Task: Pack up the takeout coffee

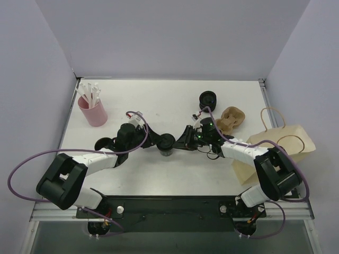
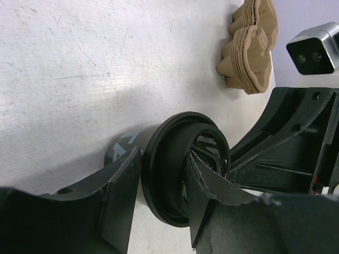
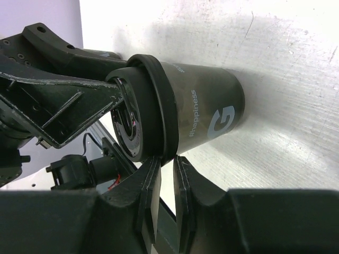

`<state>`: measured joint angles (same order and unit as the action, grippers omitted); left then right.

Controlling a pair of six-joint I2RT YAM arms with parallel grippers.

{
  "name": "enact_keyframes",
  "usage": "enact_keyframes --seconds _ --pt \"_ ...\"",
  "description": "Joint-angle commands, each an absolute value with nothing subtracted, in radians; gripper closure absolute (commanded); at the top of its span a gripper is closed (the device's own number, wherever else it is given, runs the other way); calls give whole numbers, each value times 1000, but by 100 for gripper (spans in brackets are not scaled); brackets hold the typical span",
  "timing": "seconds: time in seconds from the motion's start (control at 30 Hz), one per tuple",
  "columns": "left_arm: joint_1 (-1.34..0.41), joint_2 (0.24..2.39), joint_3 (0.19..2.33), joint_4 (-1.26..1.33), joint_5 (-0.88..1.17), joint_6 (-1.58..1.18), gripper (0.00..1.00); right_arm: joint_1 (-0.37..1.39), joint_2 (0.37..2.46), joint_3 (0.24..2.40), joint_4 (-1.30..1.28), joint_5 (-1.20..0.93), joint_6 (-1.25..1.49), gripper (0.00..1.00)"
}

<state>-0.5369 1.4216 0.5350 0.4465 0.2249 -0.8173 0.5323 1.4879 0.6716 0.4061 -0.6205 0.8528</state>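
Note:
The takeout coffee (image 1: 167, 142), a small black cup with a black lid, stands mid-table between both arms. My left gripper (image 1: 159, 142) reaches it from the left. In the left wrist view the left gripper (image 2: 161, 185) is shut on the lid (image 2: 164, 159), one finger under the rim and the other across the lid's top. My right gripper (image 1: 183, 140) comes from the right. In the right wrist view its fingers (image 3: 151, 180) are nearly together, tips at the lid's rim on the cup (image 3: 206, 111). Whether they pinch the rim is unclear.
A brown paper bag (image 1: 280, 145) lies at the right edge. Brown pulp cup carriers (image 1: 232, 119) sit behind the right arm and also show in the left wrist view (image 2: 249, 47). A stack of black ribbed rings (image 1: 208, 99) stands further back. A pink cup of white sticks (image 1: 92, 111) is at the back left.

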Motion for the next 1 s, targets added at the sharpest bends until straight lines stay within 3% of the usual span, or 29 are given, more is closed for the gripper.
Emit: enact_keyframes --seconds 0.0,0.23,0.5,0.97 --pt "-549 1531 440 153 178 -765 53 523 1565 603 457 -543 836 85" --pt "-549 1545 440 155 175 -758 53 520 1579 586 463 -540 841 84" --pt "-549 1548 440 130 150 -746 54 496 1457 667 411 -612 847 70" --pt "-549 1539 440 124 149 -749 54 457 1473 744 390 -707 834 69"
